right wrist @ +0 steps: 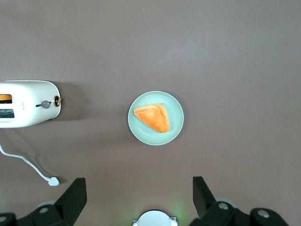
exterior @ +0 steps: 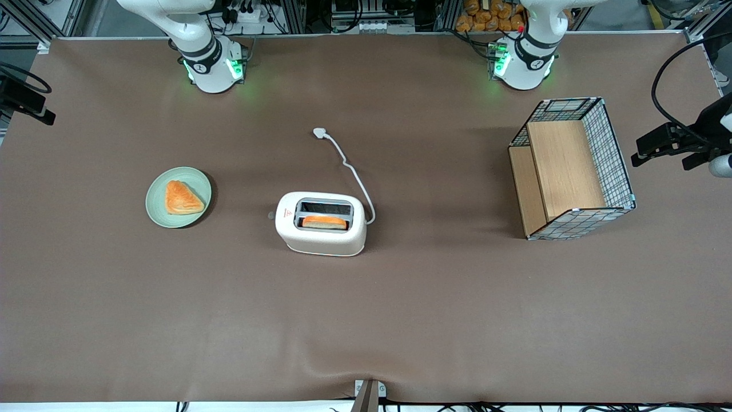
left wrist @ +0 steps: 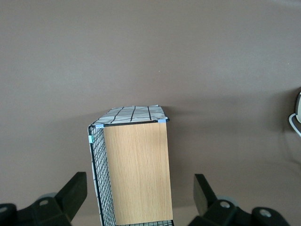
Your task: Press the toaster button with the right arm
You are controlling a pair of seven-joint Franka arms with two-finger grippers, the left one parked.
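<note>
The cream-white toaster (exterior: 320, 224) stands mid-table with a slice of toast (exterior: 324, 222) in the slot nearer the front camera. Its white cord (exterior: 354, 177) runs away from the front camera to a plug (exterior: 319, 133). The toaster button (exterior: 270, 216) is a tiny grey tab on the narrow end facing the working arm's end of the table. In the right wrist view the toaster (right wrist: 28, 110) and the button (right wrist: 45, 104) show well off to one side. My right gripper (right wrist: 138, 181) is open and empty, high above the table over the plate, well away from the toaster. It shows at the front view's edge (exterior: 31, 106).
A pale green plate (exterior: 157, 212) with a triangular pastry (exterior: 182, 198) lies between the toaster and the working arm's end of the table; it also shows in the wrist view (right wrist: 176, 101). A wire-and-wood basket (exterior: 572, 169) stands toward the parked arm's end.
</note>
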